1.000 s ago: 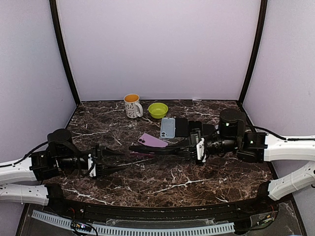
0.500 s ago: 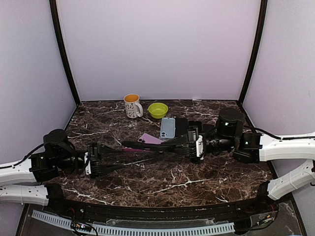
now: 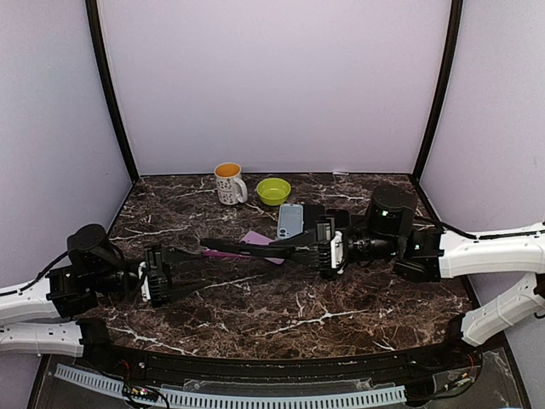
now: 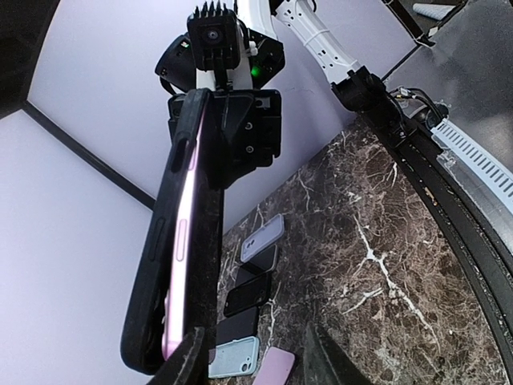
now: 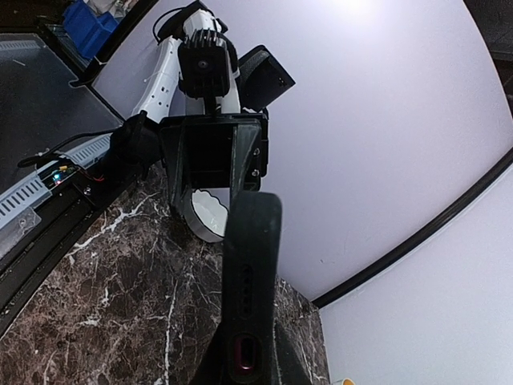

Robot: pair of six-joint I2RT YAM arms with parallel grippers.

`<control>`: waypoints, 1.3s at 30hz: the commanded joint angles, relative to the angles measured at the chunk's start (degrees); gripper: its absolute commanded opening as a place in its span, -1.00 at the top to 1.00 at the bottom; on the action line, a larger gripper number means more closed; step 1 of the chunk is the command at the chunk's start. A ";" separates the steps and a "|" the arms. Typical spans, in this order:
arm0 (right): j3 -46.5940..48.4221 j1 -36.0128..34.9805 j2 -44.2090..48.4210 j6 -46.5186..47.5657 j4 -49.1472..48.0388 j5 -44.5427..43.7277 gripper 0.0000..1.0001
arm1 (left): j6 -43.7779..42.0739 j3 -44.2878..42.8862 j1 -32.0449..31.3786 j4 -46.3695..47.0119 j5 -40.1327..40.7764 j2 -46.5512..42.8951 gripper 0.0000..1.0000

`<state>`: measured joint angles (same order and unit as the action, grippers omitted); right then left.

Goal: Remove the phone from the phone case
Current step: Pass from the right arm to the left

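Left tool [image 4: 252, 361]: fingers apart, one resting against the near end of the phone case [image 4: 152, 273].
Phone case: black, seen edge-on, held in the air above the table [image 4: 361, 265].
Phone [image 4: 183, 233]: pink, its edge showing along the case's open side.
Right tool [image 3: 311, 247]: clamped on the case's far end.

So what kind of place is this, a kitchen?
Not a kitchen. It is most likely a robot test booth. Plain lilac walls box in a marble-look table, two robot arms reach over it from the sides, and a row of phones lies on it.
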<state>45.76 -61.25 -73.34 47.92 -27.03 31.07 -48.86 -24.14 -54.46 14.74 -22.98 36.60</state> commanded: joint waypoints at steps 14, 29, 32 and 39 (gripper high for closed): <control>1.79 -2.41 1.89 -0.46 -4.72 -0.18 1.00 | -2.59 1.35 0.69 2.89 0.95 -3.30 0.19; 1.46 -2.90 2.24 -0.81 -7.38 -3.35 1.00 | -3.68 2.10 0.58 2.75 -1.05 -4.89 0.40; 1.31 -2.88 2.41 -1.16 -8.31 -3.82 1.00 | -4.16 2.59 0.65 3.46 -1.46 -5.89 0.39; 1.70 -2.90 2.73 -1.54 -7.20 -1.58 1.00 | -4.82 2.82 0.69 3.31 -1.39 -4.87 0.39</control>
<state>45.84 -63.44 -72.75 47.40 -28.10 28.18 -53.34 -21.67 -54.15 17.04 -23.92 31.22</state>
